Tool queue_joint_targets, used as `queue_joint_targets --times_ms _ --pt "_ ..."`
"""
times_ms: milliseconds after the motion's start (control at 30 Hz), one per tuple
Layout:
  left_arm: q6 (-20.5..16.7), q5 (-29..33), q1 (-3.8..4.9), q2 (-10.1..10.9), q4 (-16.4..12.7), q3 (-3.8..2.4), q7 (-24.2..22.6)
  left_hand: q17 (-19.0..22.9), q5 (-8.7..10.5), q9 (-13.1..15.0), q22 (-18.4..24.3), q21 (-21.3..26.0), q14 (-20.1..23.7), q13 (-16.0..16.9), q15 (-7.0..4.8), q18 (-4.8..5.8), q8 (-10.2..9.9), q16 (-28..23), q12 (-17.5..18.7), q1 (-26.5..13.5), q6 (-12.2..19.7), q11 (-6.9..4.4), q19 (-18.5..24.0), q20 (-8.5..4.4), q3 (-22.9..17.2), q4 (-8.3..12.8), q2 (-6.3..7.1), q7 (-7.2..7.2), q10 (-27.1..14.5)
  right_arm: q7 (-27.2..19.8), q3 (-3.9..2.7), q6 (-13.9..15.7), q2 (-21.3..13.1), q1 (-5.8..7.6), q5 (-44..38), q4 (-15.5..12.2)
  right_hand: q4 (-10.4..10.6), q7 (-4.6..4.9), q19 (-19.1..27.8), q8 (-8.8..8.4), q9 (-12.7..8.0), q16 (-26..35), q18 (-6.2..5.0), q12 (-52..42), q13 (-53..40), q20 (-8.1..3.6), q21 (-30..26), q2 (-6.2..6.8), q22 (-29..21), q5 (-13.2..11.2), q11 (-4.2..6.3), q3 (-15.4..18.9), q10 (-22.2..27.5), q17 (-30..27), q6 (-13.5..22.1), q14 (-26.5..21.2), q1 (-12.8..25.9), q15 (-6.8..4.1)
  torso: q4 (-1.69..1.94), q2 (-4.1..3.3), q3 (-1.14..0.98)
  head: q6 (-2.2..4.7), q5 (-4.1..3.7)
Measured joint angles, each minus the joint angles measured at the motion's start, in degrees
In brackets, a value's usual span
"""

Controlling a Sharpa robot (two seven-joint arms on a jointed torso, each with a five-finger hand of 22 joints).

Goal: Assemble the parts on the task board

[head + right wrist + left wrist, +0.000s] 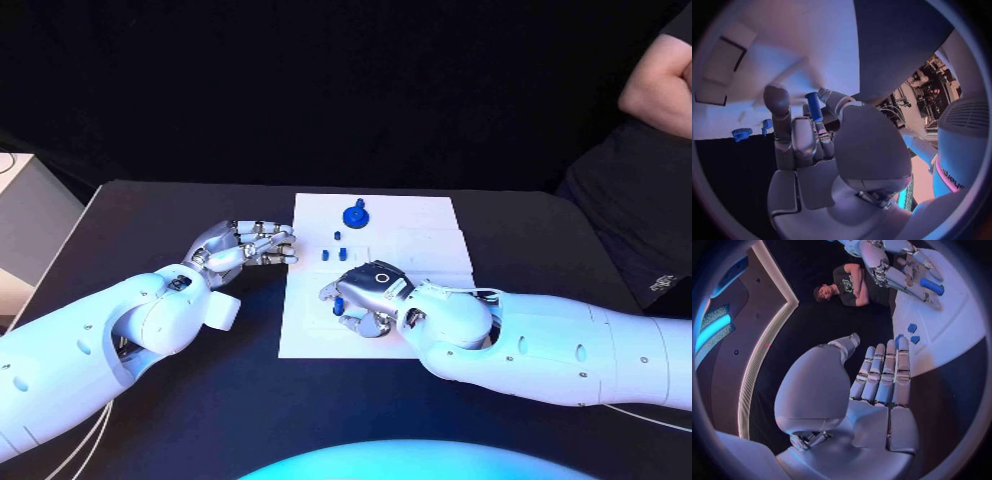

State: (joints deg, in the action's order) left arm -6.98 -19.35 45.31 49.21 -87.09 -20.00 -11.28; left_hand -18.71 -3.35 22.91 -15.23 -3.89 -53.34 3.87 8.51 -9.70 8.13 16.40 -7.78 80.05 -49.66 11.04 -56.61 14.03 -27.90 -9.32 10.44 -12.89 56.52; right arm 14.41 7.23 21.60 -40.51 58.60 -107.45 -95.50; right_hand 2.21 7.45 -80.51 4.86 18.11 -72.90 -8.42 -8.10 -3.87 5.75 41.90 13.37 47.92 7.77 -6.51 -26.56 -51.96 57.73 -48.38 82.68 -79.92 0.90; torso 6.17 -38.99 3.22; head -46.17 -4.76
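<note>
The right hand pinches a small blue peg above the white board. The peg looks light, stiff and slippery; a mid-length hold suits it. The left hand, fingers together, holds nothing.

We count one white task board on one black counter. On the board we see one round blue part standing near its far edge. Nearer the middle lie three small blue parts: one alone just below the round piece and two side by side beneath it; two of these show in the left wrist view. One blue peg sits among the fingers of the right hand. That makes five blue parts in all that we can tell. We count two white arms, with two silver hands, the left hand being the other one.
</note>
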Motion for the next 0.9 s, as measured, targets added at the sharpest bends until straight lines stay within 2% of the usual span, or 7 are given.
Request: queue_joint_targets --times_ms 200,433,533,633,700,800,900 --pt "0.1 0.0 0.0 0.1 0.0 0.0 0.1 0.0 0.0 -0.1 0.2 0.0 0.0 0.0 0.0 0.0 0.0 0.0 0.0 0.0 0.2 -0.2 0.0 0.0 0.0 0.0 0.0 0.2 -0.2 0.2 -0.08 1.0 -0.7 -0.06 0.0 -0.5 2.6 -0.4 0.0 -0.79 -1.4 0.0 0.0 -1.8 0.0 0.05 -0.5 0.02 -0.5 0.0 -0.36 4.6 2.9 -0.2 2.7 0.0 -2.4 0.0 0.01 0.01 0.0 0.09 0.03" --pt "0.1 0.0 0.0 0.1 0.1 0.0 0.1 0.0 0.0 -0.1 0.2 0.0 0.0 0.0 0.0 0.0 0.0 0.0 0.0 0.0 0.2 -0.2 0.0 0.0 0.0 0.0 0.0 0.2 -0.2 0.4 -0.97 1.9 -3.0 0.29 0.2 -1.6 10.5 -1.27 -0.6 -0.79 -2.9 -0.3 0.0 -4.0 0.0 0.63 -0.9 1.4 -0.8 0.0 -0.87 10.9 6.2 -0.7 4.3 -0.2 -6.6 0.21 -0.03 0.05 0.02 0.4 -0.13" --pt "0.1 0.0 0.0 0.1 0.2 0.0 0.1 0.0 0.0 -0.1 0.2 0.0 0.0 0.0 0.0 0.0 0.0 0.0 0.0 0.0 0.2 -0.2 0.0 0.0 0.0 0.0 0.0 0.2 -0.2 0.3 -1.39 2.3 -4.4 1.11 1.9 -2.0 13.5 -0.48 -1.3 -0.79 -3.5 -1.0 0.0 -5.0 0.0 0.62 -0.1 1.7 0.1 0.0 -0.84 11.8 6.2 0.0 5.0 0.1 -7.8 0.53 -0.07 0.07 0.02 0.57 -0.27" --pt "0.1 0.0 0.0 0.1 0.3 0.0 0.1 0.0 0.0 -0.1 0.2 0.0 0.0 0.0 0.0 0.0 0.0 0.0 0.0 0.0 0.2 -0.2 0.0 0.0 0.0 0.0 0.0 0.2 -0.2 -0.6 -1.7 3.1 -6.2 2.45 6.7 -2.2 14.3 2.15 -1.6 -0.79 -4.0 -0.6 0.0 -6.8 -0.1 0.36 -1.2 1.16 -0.8 0.0 -0.07 11.4 3.4 -1.1 5.8 0.2 -8.4 0.18 -0.09 0.08 -0.01 0.77 -0.46" --pt "0.1 0.0 0.0 0.1 0.5 0.0 0.1 0.0 0.0 -0.1 0.2 0.0 0.0 0.0 0.0 0.0 0.0 0.0 0.0 0.0 0.2 -0.2 0.0 0.0 0.0 0.0 0.0 0.2 -0.2 -1.8 -1.84 3.8 -7.5 3.6 11.7 -2.2 14.0 3.34 -1.5 -0.22 -3.4 -0.4 0.0 -8.0 -0.2 0.18 -1.6 1.03 -1.1 0.9 -0.37 10.2 0.9 -1.3 3.0 0.1 -8.5 0.09 -0.1 0.08 -0.01 0.92 -0.58" --pt "0.1 0.0 -0.01 0.0 0.7 0.01 0.1 0.0 0.0 -0.1 0.2 0.0 0.0 0.0 0.0 0.0 0.0 0.0 -0.2 0.0 0.2 -0.2 0.0 0.0 0.0 0.0 0.0 0.2 -0.2 -4.0 -2.0 4.8 -9.6 5.25 19.9 -2.2 14.0 3.84 -1.5 1.57 -2.8 -0.6 0.0 -9.2 -0.2 0.18 -1.5 0.59 -0.8 5.1 -0.59 9.9 -2.2 -1.1 -0.7 0.1 -8.1 0.09 -0.13 0.09 -0.07 1.25 -0.88" --pt "0.2 0.0 -0.02 0.0 0.9 0.01 0.1 -0.1 0.0 -0.2 0.3 0.0 0.0 0.0 0.0 0.0 0.0 0.0 -0.4 0.0 0.2 -0.2 0.0 0.0 0.2 -0.2 0.0 0.2 -0.2 -6.0 -2.07 5.3 -11.4 6.75 27.3 -1.7 14.0 3.66 -1.7 3.15 -2.5 -1.3 -0.01 -10.5 -0.3 0.17 0.3 -0.1 0.6 6.0 -0.14 8.9 -6.3 -0.1 -3.4 0.4 -7.4 -0.15 -0.13 0.1 -0.1 1.43 -1.2"
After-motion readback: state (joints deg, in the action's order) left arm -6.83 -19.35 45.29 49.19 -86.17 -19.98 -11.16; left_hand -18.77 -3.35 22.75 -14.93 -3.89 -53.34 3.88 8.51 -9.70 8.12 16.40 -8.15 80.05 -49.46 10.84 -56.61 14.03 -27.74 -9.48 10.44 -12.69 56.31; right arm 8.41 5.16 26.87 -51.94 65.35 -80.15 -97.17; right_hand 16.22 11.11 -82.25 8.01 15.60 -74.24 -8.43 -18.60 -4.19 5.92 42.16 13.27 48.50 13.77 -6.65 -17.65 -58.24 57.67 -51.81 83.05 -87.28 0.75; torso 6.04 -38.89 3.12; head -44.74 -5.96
